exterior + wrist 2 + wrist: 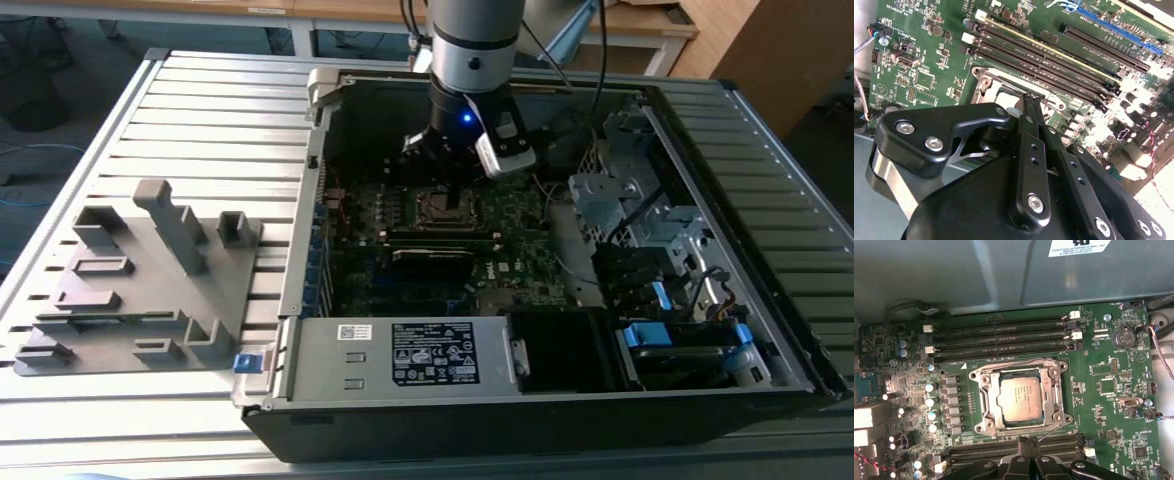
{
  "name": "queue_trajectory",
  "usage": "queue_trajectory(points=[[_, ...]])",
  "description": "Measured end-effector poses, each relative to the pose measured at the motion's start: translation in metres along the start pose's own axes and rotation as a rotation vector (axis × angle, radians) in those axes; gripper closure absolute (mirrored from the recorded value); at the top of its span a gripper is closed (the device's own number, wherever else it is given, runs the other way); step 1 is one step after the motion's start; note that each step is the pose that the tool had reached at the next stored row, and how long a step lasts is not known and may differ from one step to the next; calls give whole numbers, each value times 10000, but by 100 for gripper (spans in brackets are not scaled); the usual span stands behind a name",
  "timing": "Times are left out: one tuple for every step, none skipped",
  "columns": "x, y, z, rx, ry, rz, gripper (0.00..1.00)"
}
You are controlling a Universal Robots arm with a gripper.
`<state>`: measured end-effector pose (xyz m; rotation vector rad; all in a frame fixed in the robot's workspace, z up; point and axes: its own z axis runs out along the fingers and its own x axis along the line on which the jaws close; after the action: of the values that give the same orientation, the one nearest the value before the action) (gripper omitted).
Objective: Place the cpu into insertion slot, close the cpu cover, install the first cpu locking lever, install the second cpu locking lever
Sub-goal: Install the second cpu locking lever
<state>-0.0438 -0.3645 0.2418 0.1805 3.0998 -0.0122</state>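
In the exterior view you see the arm reaching down into the open computer case [561,250], its gripper [454,160] hanging just above the motherboard [441,260], with the insertion slot [447,208] right below it, toward six o'clock. A grey fixture block [140,280] lies on the slatted table [200,110], well apart from the case at nine o'clock. The first wrist view gives you what that one cannot: the cpu [1020,399] sits flat inside the insertion slot [985,385], and the cpu cover [1054,390] lies down around it, framing its silver top. A thin lever wire [1051,431] runs along the socket's edge at five o'clock; you cannot tell whether it is latched. The gripper [1028,440] shows its fingertips pressed together, holding nothing. In the second wrist view the gripper [1031,100] looms large, its fingers [1029,150] meeting at the tip just over the socket's rim [989,80], with the long memory slots [1054,65] beyond at one o'clock.
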Motion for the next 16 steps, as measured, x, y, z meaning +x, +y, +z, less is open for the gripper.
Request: queue_trajectory(points=[[-1, -6, 0, 0, 0, 1, 89], [-1, -13, 0, 0, 0, 1, 89], [-2, -18, 0, 0, 0, 1, 89], [-3, -23, 0, -1, 0, 0, 89], [-3, -26, 0, -1, 0, 1, 89], [-3, -28, 1, -1, 0, 1, 89], [-4, -39, 0, 0, 0, 0, 89], [-5, -47, 7, 0, 0, 0, 89], [-5, -47, 7, 0, 0, 0, 89], [-5, -47, 7, 0, 0, 1, 89], [-5, -47, 7, 0, 0, 0, 89], [-5, -47, 7, 0, 0, 0, 89], [-5, -47, 7, 0, 0, 1, 89], [-5, -47, 8, 0, 0, 0, 89], [-5, -47, 8, 0, 0, 0, 89], [-4, -47, 10, -1, -1, 0, 89]])
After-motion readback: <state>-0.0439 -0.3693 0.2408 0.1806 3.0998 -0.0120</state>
